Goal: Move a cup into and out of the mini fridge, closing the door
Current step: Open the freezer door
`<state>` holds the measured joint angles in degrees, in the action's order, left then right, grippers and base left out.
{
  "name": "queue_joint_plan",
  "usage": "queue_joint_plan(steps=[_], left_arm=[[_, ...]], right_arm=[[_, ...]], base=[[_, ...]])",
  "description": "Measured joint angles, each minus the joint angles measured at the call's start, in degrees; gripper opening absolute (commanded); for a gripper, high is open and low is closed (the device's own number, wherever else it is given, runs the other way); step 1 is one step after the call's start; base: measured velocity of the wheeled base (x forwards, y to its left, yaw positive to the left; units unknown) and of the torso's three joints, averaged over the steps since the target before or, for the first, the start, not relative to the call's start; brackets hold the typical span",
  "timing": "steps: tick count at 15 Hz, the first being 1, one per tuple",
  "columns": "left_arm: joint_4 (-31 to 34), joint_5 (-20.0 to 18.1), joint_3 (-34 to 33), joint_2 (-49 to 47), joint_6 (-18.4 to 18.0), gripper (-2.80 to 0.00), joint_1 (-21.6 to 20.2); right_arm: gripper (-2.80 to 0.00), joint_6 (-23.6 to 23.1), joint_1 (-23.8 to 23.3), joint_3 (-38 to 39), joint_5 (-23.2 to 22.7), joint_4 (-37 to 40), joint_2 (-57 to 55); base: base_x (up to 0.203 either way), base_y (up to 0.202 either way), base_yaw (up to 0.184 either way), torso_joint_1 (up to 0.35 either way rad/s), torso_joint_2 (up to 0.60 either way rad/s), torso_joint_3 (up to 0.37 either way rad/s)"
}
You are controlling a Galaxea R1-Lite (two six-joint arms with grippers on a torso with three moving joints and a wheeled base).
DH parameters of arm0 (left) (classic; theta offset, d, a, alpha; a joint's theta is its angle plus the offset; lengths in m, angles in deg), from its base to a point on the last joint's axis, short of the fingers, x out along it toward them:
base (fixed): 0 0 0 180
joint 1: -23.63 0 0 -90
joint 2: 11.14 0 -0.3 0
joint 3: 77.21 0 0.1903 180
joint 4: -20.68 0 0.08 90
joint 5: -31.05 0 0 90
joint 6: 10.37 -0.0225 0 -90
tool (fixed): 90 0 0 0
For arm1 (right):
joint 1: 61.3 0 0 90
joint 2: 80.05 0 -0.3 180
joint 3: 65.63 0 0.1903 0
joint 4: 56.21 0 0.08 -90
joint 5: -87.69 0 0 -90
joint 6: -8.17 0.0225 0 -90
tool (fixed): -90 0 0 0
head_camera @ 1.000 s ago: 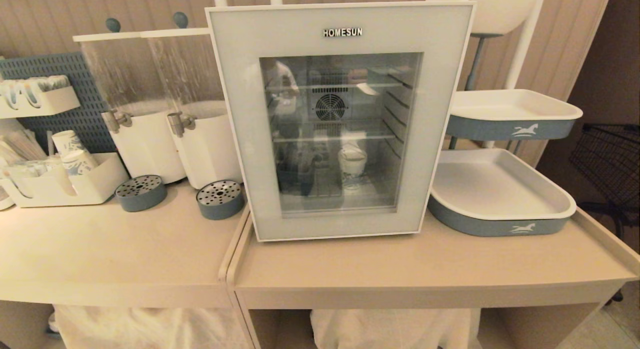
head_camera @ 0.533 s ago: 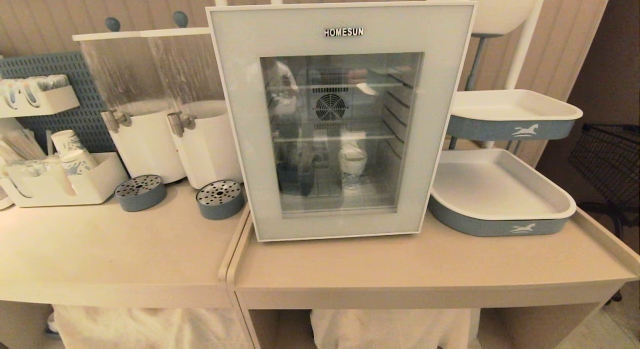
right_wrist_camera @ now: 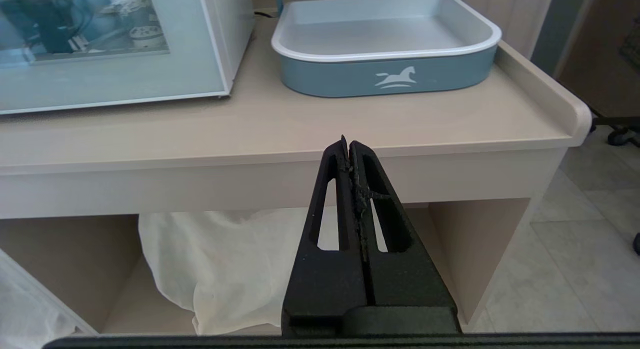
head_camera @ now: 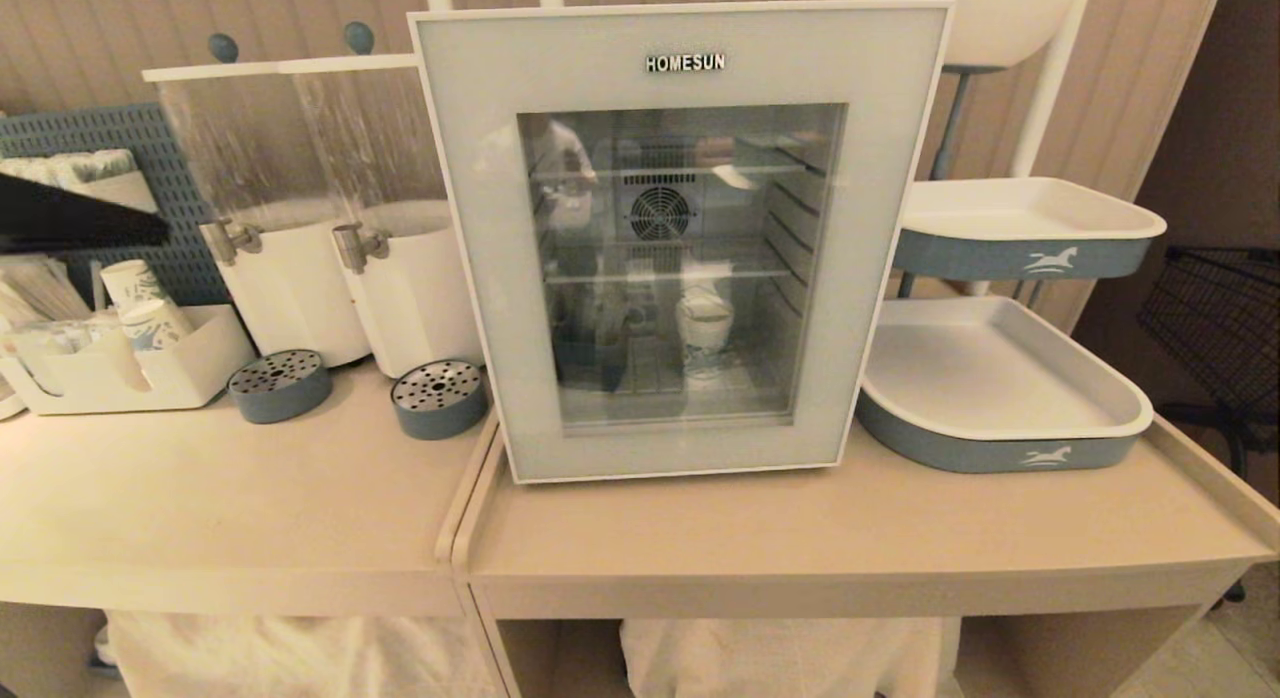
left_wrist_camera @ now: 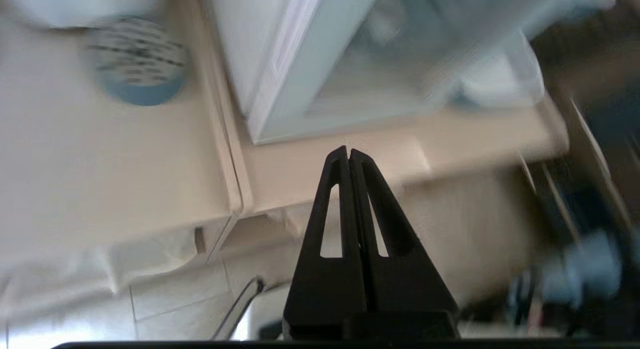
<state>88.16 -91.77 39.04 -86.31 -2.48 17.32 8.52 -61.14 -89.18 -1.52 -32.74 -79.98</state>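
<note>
Beige countertops (head_camera: 250,508) along a panelled wall carried the mini fridge (head_camera: 680,238), whose door (head_camera: 470,228) stood fully shut, its glass window showing the cup (head_camera: 705,330) upright on the lower wire shelf inside. That placed the job roughly midway by appearances: the cup was in and the door closed, while opening the door, taking the cup out and closing up again seemed left to do. At the head view's left edge a dark piece of the left arm (head_camera: 70,218) showed before the pegboard; the left gripper (left_wrist_camera: 348,154), pressed closed and holding nothing, hung out beyond the counter's front edge, facing the fridge's lower corner. Below the counter's front lip, the right gripper (right_wrist_camera: 348,143) was likewise clamped together and empty, parked near the blue tray (right_wrist_camera: 385,74).
</note>
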Motion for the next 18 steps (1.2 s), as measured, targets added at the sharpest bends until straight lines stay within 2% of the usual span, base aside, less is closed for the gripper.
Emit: queue_joint_plan(steps=[1,2,3,4,5,6,7,8,9,11,13,17,18], left_arm=[[-2.11,-10.76,-3.59,-3.03,-8.02,-2.8,-6.05],[-3.57,-20.01,-6.61,-6.26,-16.27,-2.57,-10.37],[-4.81,-28.4,-9.19,-9.82,-24.88,0.0,-13.22],[-6.76,-35.14,-11.25,-13.09,-32.42,0.0,-15.18],[-9.51,-40.0,-12.92,-15.58,-37.75,0.0,-16.25],[-12.01,-43.58,-14.03,-17.51,-41.52,0.0,-16.89],[-12.78,-44.88,-14.59,-18.84,-42.7,0.0,-17.11],[-13.99,-45.28,-14.66,-19.88,-42.0,0.0,-16.49],[-15.39,-45.53,-14.18,-21.06,-40.73,0.0,-14.07],[-17.86,-45.65,-12.06,-23.67,-37.8,0.0,-6.73],[-19.8,-45.86,-9.07,-26.88,-36.01,0.0,-1.73],[-24.74,-44.5,-5.65,-32.19,-36.41,0.0,3.75],[-27.46,-42.41,-6.26,-32.84,-36.45,0.0,4.03]], right_arm=[[-2.8,-0.01,0.0,0.0,-0.02,0.0,0.0],[-2.8,-0.01,0.0,0.0,0.0,0.0,-0.02],[-2.8,-0.02,0.0,0.0,0.0,-0.17,0.0],[-2.8,-0.02,0.0,0.02,0.0,-0.31,-0.02],[-2.8,0.0,0.0,0.06,0.0,-0.28,-0.05],[-2.8,0.0,0.0,0.07,-0.02,-0.26,-0.07],[-2.8,0.0,0.0,0.07,-0.02,-0.23,-0.07],[-2.8,0.0,0.0,0.07,-0.02,-0.24,-0.07],[-2.8,-0.02,0.02,0.07,-0.05,-0.32,-0.07],[-2.8,-0.02,-0.02,0.09,-0.07,-0.42,-0.07],[-2.8,-0.02,0.0,0.09,-0.08,-0.42,-0.07],[-2.8,0.0,-0.02,0.09,-0.27,-0.34,-0.07],[-2.8,-0.02,0.05,0.09,-0.27,-0.34,-0.07]], base=[[0.0,0.0,0.0,0.0,0.0,0.0],[0.0,0.0,0.0,0.0,0.0,0.0],[0.0,0.0,0.0,0.0,0.0,0.0],[0.0,0.0,0.0,0.0,0.0,0.0],[0.0,0.0,0.0,0.0,0.0,0.0],[0.0,0.0,0.0,0.0,0.0,0.0],[0.0,0.0,0.0,0.0,0.0,0.0],[0.0,0.0,0.0,0.0,0.0,0.0],[0.0,0.0,0.0,0.0,0.0,0.0],[0.0,0.0,0.0,0.0,0.0,0.0],[0.0,0.0,0.0,0.0,0.0,0.0],[0.0,0.0,0.0,0.0,0.0,0.0],[0.0,0.0,0.0,0.0,0.0,0.0]])
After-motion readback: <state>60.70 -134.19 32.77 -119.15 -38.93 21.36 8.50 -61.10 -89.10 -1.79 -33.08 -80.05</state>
